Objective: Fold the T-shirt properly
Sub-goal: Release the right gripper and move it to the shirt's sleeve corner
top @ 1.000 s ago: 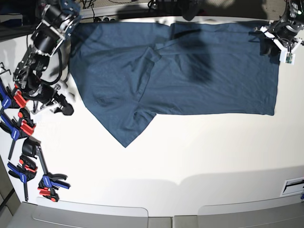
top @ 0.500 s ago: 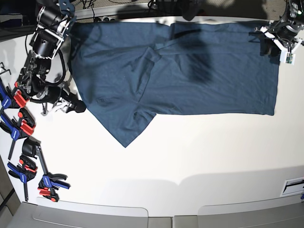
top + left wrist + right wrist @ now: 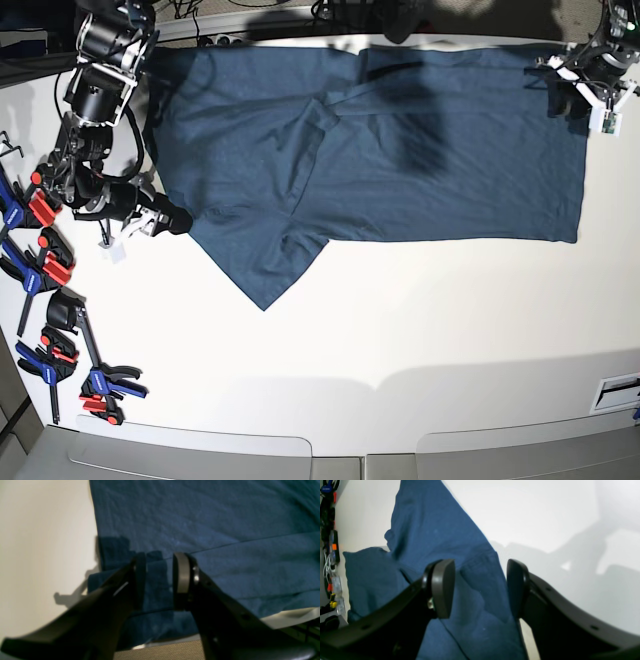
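Our right jaws (image 3: pixel 480 587) spread over the dark navy cotton T-shirt (image 3: pixel 400 150); left jaws (image 3: pixel 160 580) part-spread above its hem, gripping nothing. A shallow pinch could drag one layer.

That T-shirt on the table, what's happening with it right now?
A two-armed robot is partway through folding the T-shirt, which lies spread on the white table with one sleeve pointing toward the front. The right hand, jaws open, is at the sleeve-side edge, gripping nothing. The left hand sits over the hem corner, nothing between its fingers.
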{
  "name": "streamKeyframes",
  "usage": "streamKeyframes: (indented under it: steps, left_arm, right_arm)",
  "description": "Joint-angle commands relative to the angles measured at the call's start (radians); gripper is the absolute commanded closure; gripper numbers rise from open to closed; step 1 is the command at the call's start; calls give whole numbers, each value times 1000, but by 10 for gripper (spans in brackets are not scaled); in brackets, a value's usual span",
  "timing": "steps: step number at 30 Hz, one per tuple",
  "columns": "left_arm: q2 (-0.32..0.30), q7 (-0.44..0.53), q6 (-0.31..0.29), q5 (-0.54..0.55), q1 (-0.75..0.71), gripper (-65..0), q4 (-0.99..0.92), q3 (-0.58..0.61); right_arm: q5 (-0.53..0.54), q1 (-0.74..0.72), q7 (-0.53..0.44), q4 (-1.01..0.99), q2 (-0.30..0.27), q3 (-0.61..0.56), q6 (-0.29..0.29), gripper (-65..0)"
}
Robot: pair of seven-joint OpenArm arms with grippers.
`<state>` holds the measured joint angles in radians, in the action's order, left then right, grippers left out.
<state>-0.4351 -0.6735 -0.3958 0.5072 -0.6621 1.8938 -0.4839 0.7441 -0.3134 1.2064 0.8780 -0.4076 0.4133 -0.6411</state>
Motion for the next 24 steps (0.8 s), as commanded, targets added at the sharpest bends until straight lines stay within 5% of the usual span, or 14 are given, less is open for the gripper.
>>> streamKeyframes:
  steps: [1, 24]
  left_arm:
    - [-13, 24, 0, 6, -3, -168, 17, -8]
    - [-13, 43, 0, 6, -3, -168, 17, -8]
  right_arm:
    - [0, -15, 15, 12, -16, -2, -5, -316]
    - [67, 15, 31, 12, 0, -2, -7, -312]
